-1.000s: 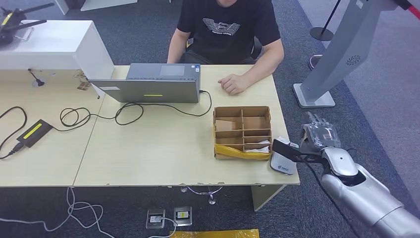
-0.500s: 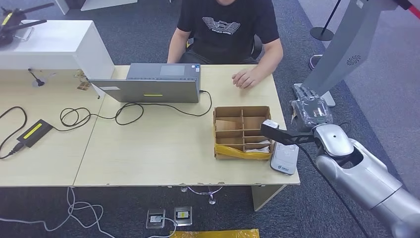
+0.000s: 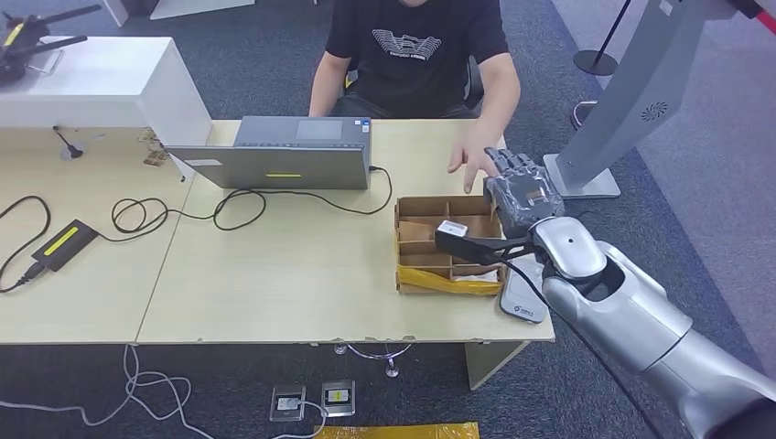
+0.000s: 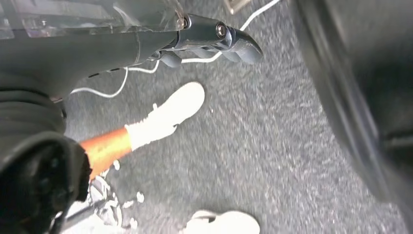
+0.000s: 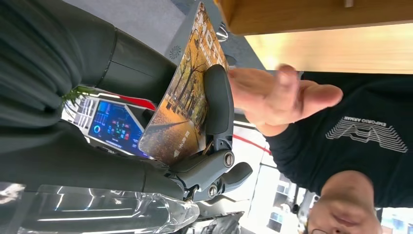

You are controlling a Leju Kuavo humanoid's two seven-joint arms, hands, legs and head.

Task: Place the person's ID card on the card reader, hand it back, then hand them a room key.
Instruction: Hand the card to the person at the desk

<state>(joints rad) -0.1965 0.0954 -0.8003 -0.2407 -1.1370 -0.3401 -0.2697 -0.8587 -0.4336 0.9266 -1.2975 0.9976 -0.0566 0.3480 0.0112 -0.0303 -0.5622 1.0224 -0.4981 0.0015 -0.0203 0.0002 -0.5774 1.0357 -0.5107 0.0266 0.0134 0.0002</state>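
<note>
Head view: the right hand (image 3: 523,197) is raised above the far right part of the desk (image 3: 302,274), just beyond the cardboard tray (image 3: 448,242). The person's hand (image 3: 476,165) is stretched out and lies just ahead of the right hand, nearly touching its fingertips. The card reader (image 3: 524,297) sits on the desk behind the right hand, beside the tray, with nothing on it. The laptop (image 3: 274,155) and its cable stand well off to the hand's left and do not block the path.

Right wrist view: the right hand (image 5: 214,126) is clamped on a card (image 5: 187,97) with an autumn tree picture, pinched between the thumb and the fingers behind it. The card's long axis runs outward from the palm, but its free end points past the person's open hand (image 5: 282,97), which waits just beside the thumb. Judgement: this is a handover; nothing stands between card and palm. Whether it is the ID card or the room key cannot be told.

Left wrist view: the left hand (image 4: 214,41) hangs over the carpet (image 4: 272,146), fingers curled in, holding nothing. The right hand is clearly nearer.
</note>
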